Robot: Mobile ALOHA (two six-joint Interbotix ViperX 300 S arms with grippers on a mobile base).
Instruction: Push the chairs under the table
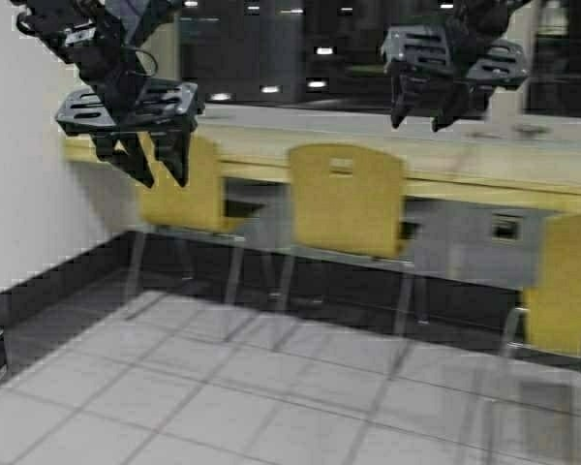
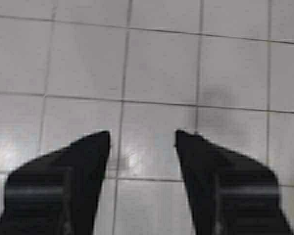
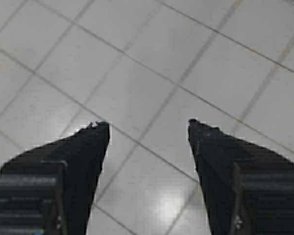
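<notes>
Long pale-yellow table (image 1: 484, 160) runs along the far wall, with three tan chairs (image 1: 347, 199) sitting right at its front edge, backs toward the robot. Left pincer (image 1: 155, 160) and right pincer (image 1: 421, 111) both hang up high, spread wide, holding nothing, over tiled floor (image 1: 223, 387).

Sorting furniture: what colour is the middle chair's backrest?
Yellow-tan backrest, best in the high view.
</notes>
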